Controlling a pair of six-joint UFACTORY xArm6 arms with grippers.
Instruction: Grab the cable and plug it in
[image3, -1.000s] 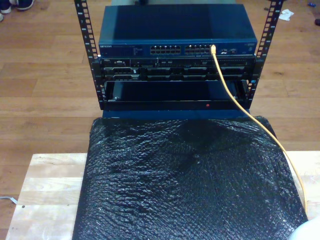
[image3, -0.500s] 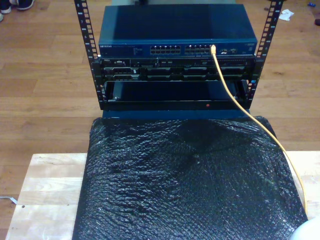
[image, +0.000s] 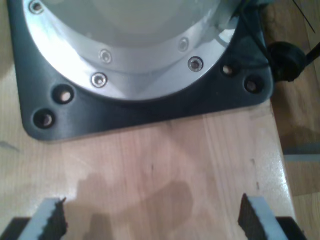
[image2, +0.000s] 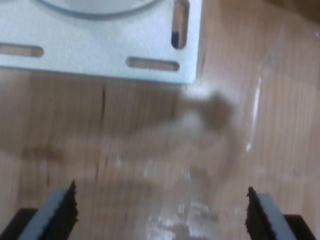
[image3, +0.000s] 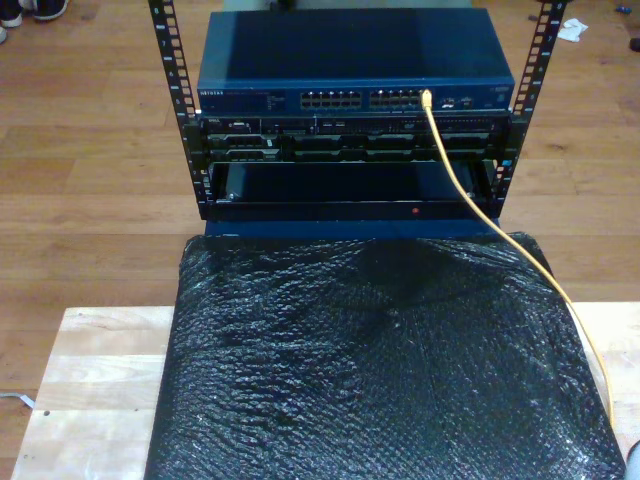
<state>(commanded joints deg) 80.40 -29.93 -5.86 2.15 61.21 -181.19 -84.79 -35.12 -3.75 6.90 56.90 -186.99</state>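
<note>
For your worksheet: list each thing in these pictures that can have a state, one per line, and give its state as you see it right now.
cable: one end in a port of the switch, the rest trailing over the black mat.
switch: mounted in the rack, most ports unfilled.
black mat: spread flat over the wooden table.
my first hand: open, holding nothing, above bare wood.
my second hand: open, holding nothing, above bare wood.

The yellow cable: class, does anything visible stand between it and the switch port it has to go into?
Nothing visible does. In the exterior view the yellow cable already has its tip seated in a port on the blue switch, towards the exterior view's right. From there it hangs freely past the rack and trails over the black sheet.
</note>
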